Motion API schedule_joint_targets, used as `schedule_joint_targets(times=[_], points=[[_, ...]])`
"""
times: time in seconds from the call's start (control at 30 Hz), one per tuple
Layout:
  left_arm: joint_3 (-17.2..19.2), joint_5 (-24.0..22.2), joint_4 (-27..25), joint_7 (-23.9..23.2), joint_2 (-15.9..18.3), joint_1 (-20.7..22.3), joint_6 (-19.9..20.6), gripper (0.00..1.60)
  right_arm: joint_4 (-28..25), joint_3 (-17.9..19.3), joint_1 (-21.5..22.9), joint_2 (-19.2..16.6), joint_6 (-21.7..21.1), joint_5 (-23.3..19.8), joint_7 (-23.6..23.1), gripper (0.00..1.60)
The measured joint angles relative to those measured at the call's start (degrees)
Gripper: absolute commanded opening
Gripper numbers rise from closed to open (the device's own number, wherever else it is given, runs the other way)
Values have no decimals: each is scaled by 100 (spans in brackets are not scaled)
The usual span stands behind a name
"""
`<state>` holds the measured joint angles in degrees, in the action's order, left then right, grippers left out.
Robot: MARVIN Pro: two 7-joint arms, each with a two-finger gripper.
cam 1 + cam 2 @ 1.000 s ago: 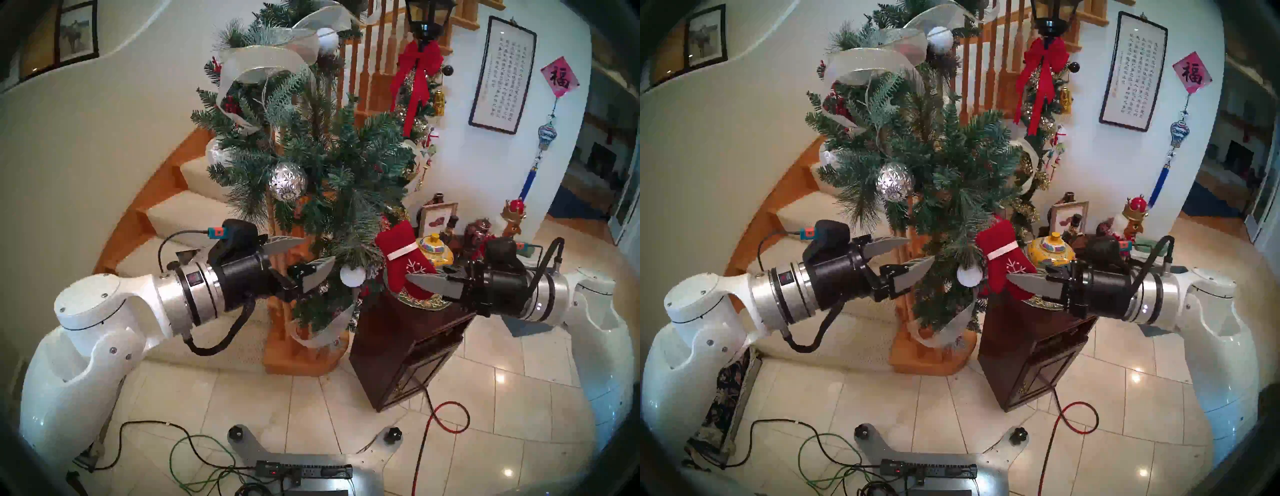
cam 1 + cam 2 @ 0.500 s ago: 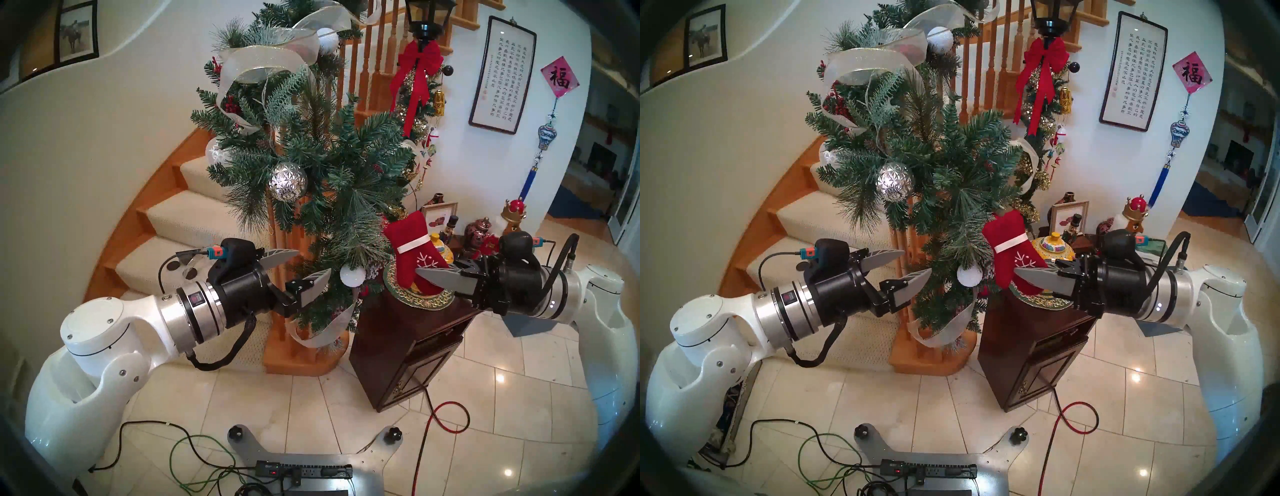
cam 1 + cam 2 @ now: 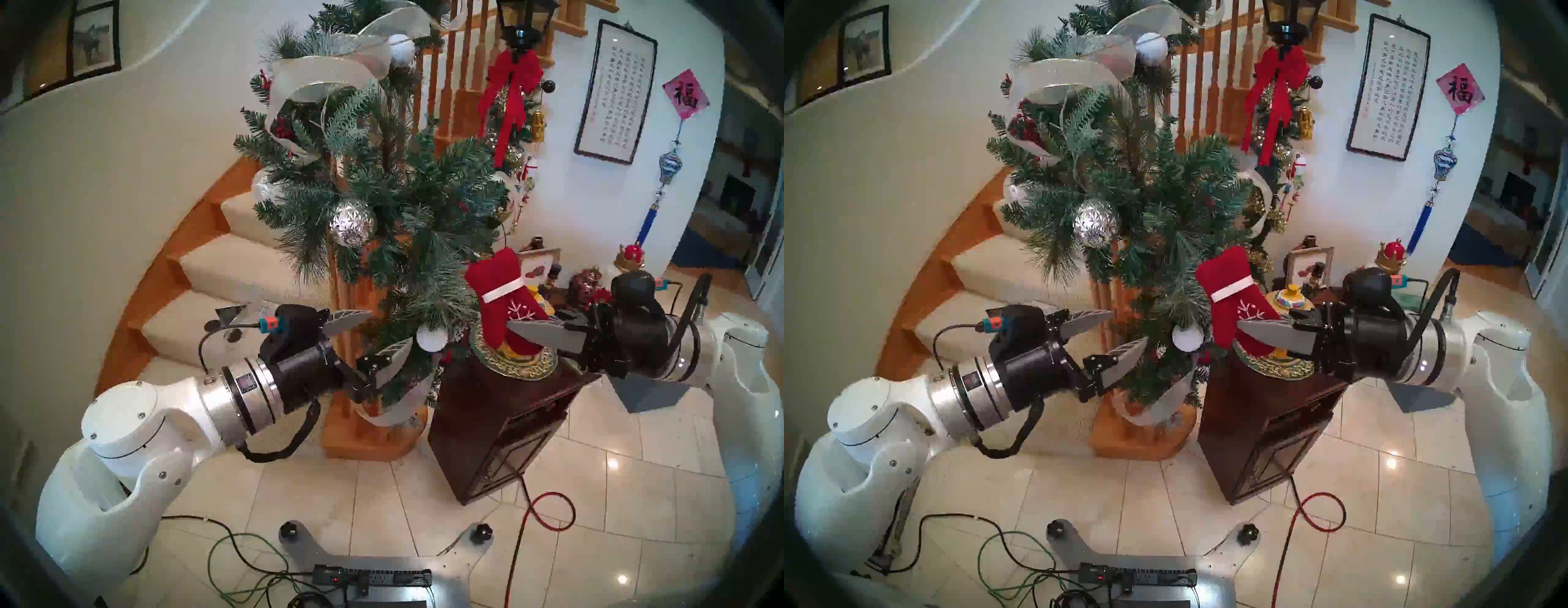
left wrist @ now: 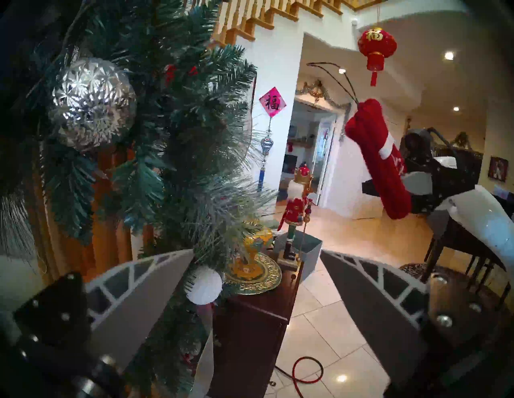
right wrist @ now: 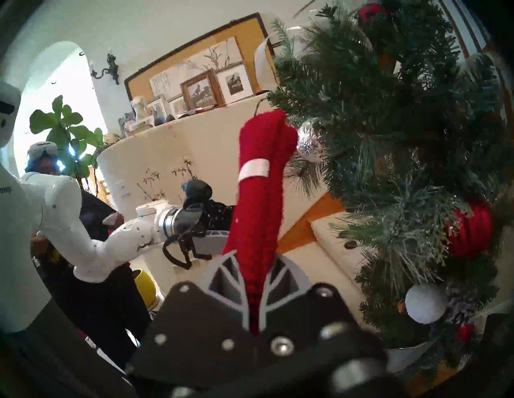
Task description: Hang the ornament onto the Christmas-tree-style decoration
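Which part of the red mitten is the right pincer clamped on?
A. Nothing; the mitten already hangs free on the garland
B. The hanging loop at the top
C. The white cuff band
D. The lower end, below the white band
D. The right pincer is shut on the lower end of the mitten, well below its white band, with the thin loop free above and not yet on the garland.

The mitten's (image 3: 502, 303) lower end is partly hidden behind the right gripper's (image 3: 535, 333) near finger. At twelve o'clock the garland (image 3: 382, 199) runs off the frame. The mitten's hanging loop (image 4: 332, 76) blurs; whether it catches a branch, I can't tell.
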<state>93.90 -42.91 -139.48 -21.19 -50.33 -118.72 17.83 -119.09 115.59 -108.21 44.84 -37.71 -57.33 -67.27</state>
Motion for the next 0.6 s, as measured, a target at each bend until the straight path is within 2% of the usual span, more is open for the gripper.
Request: schedule_joint_targets(times=[0.6], points=[[50,188,0,-104,-90,-124,-195,160,114,-244,492,-173,-291,-184,329,0]])
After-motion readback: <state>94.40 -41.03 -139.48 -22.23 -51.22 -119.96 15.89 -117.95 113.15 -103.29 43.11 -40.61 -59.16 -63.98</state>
